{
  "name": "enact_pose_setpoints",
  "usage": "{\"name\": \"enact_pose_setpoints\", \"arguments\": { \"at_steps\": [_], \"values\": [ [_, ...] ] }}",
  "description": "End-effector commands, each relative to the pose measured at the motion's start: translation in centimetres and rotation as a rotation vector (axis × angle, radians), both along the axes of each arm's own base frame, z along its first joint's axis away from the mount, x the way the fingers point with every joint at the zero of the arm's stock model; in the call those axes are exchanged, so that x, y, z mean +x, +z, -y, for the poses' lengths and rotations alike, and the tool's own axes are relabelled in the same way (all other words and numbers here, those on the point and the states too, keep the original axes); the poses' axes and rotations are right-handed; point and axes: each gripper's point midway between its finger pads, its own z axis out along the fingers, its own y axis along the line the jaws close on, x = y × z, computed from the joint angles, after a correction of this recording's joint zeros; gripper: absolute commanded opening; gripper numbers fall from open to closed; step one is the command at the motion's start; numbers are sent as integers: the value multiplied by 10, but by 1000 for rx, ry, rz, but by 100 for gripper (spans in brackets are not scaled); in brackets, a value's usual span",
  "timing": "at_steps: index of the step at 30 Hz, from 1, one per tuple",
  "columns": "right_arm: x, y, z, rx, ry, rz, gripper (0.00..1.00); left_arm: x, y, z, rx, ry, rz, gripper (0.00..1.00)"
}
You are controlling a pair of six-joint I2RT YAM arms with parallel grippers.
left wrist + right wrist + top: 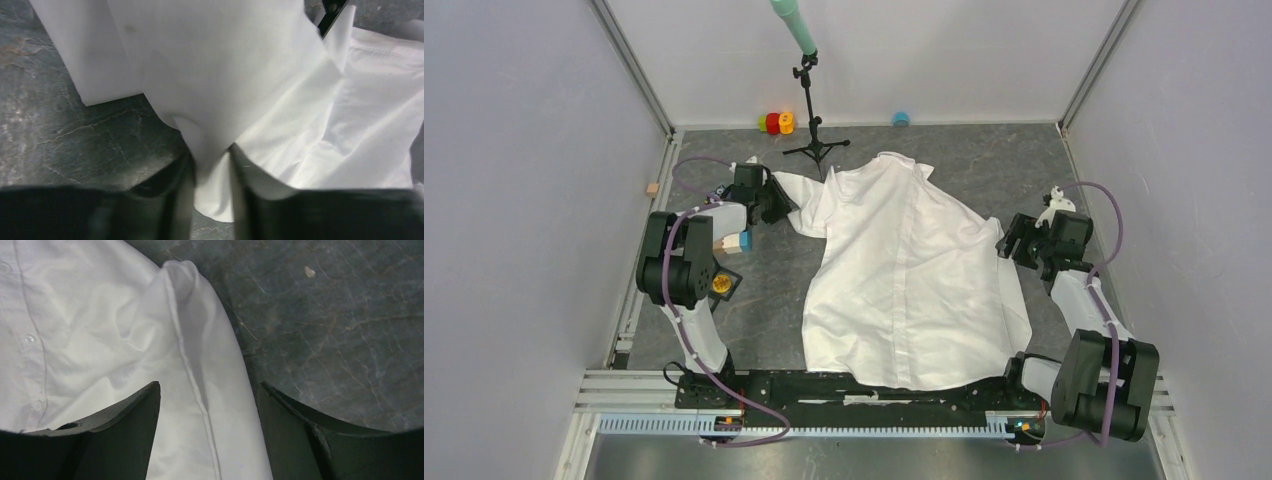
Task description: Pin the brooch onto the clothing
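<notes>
Dress shirt (904, 280) | spread mid-desk, hem at near edge; left gripper (211, 167) clamped on sleeve fold; right gripper (209, 390) parted over right-edge seam | brooch not seen | fabric to be pulled taut, flat before pinning

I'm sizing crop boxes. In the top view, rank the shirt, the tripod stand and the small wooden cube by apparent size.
Largest: shirt.
Then: tripod stand.
Smallest: wooden cube.
</notes>
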Motion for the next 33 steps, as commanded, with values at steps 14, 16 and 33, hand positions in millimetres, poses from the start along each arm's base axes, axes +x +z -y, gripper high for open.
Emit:
{"name": "enact_pose_setpoints", "arguments": {
  "at_steps": [14,16,33],
  "values": [
    [-17,-46,15,42,-37,-74,53,33,94,-16,-66,68,254,2],
    [-15,-49,16,43,-35,-79,51,33,96,-16,-71,64,253,2],
    [75,29,62,-73,-104,76,0,33,127,-47,-97,123,274,2]
  ]
}}
